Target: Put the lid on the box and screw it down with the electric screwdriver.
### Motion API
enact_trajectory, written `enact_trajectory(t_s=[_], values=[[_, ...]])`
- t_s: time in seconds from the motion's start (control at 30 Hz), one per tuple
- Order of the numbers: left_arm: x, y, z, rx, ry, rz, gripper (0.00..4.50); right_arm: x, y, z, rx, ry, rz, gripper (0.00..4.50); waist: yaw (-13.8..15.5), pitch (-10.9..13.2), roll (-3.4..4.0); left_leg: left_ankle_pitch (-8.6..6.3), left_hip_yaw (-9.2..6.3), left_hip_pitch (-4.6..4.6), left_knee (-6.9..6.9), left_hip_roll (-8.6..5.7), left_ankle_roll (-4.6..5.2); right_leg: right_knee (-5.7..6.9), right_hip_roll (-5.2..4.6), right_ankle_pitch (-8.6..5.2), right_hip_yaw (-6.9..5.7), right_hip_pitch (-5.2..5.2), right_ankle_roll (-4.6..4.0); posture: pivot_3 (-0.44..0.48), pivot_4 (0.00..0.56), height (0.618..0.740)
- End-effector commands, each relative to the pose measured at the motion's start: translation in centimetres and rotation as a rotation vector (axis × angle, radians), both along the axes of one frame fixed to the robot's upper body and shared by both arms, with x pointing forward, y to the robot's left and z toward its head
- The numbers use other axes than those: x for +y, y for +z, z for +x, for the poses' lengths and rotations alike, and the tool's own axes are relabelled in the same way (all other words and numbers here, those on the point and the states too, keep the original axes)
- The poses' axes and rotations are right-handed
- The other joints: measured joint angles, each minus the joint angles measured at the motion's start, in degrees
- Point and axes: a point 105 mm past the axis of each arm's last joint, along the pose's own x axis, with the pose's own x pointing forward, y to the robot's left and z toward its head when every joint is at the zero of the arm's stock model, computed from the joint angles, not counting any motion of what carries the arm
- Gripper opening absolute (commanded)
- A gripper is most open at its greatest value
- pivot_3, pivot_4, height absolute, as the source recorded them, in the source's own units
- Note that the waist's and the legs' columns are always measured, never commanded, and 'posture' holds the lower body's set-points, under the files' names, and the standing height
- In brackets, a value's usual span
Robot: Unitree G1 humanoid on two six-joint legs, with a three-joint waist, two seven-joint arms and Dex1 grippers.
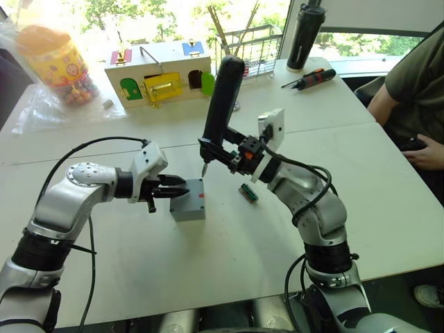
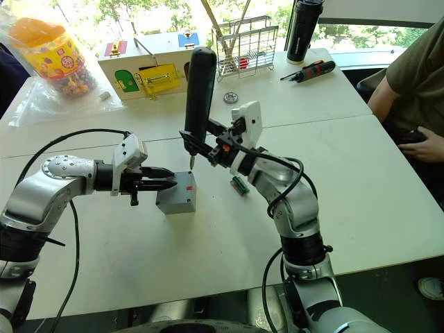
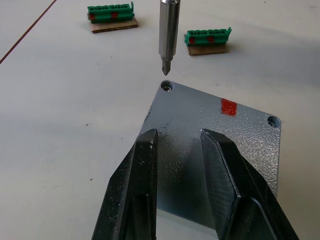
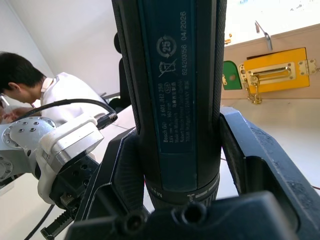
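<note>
Small grey cube-like box (image 1: 188, 201) sits on the white table (image 1: 388, 208) near the front middle, between the two arms; a flat grey speckled-metal lid (image 3: 210, 145) lies on top of it, square to it, with a small red rectangular mark near one edge and a screw hole at each visible corner. Left gripper (image 1: 182, 189), two black fingers, reaches in level from the robot's left with its tips over the lid's left-middle part; the left wrist view shows the fingers (image 3: 132, 190) a narrow gap apart, holding nothing, whether they touch the lid I cannot tell. Right gripper (image 1: 216, 150) is clamped round the lower body of the long, thick dark blue-black cylindrical electric screwdriver (image 1: 223, 97), which stands nearly upright, leaning slightly, bit down. The thin metal bit (image 3: 168, 35) has a cross-point tip hanging just above one corner screw hole (image 3: 166, 87), not touching it. Two small green connector blocks (image 3: 111, 12) on brown card lie on the table to the right of the box. Farther back: a wooden box with coloured doors (image 1: 161, 76), a black bottle (image 1: 304, 36), a black-and-orange screwdriver (image 1: 313, 78). A person in a dark green shirt (image 1: 415, 83) sits at the table's right side.
</note>
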Motion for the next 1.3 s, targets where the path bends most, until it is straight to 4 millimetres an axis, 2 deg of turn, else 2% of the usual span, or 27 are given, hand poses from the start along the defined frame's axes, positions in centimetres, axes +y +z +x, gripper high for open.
enact_trajectory(t_s=[0.03,0.33,0.53,0.73,1.07,1.3], values=[[-0.2,-0.5,-0.3,0.019,-0.007,0.006,1.33,0.5,1.9,-0.9,-0.063,0.035,0.057,1.88,0.0,0.0,0.0,0.0,0.0,0.0,0.0,0.0,0.0,0.0,0.0,0.0,0.0,0.0,0.0,0.0,0.15,0.74],[-0.4,-0.4,-0.2,0.015,-0.013,0.004,1.33,0.9,0.4,-0.8,-0.037,0.031,0.03,1.88,0.0,0.0,0.0,0.0,0.0,0.01,0.01,0.0,0.0,0.0,0.0,0.0,0.0,0.01,0.0,0.0,0.15,0.74],[-0.3,-0.4,0.0,0.014,-0.013,0.008,1.33,1.2,-1.8,-0.5,-0.051,0.022,-0.052,1.88,-0.1,-0.1,0.0,0.0,0.01,0.1,0.0,0.0,0.0,0.0,0.01,0.0,0.0,0.08,0.0,0.0,0.15,0.74],[-0.1,-0.4,0.0,0.013,-0.014,0.014,1.33,0.0,-0.3,-0.2,-0.001,0.012,0.062,1.88,0.1,-0.1,0.0,-0.02,-0.03,0.66,-0.13,0.01,0.03,-0.1,0.01,0.0,0.01,0.64,0.0,0.0,0.15,0.74],[-0.3,-0.4,-0.1,0.008,-0.023,0.007,1.33,-0.1,-0.8,0.1,0.002,0.0,0.024,1.88,0.3,-0.1,0.0,-0.03,-0.03,0.71,-0.15,0.0,0.04,-0.11,0.01,0.0,0.01,0.68,0.0,0.0,0.15,0.74],[-0.4,-0.5,-0.1,0.012,-0.021,0.005,1.33,-0.9,0.2,-0.1,0.005,0.0,0.064,1.88,0.4,-0.1,0.0,-0.03,-0.03,0.71,-0.15,0.0,0.05,-0.11,0.01,0.0,0.01,0.69,0.0,0.0,0.15,0.74]])
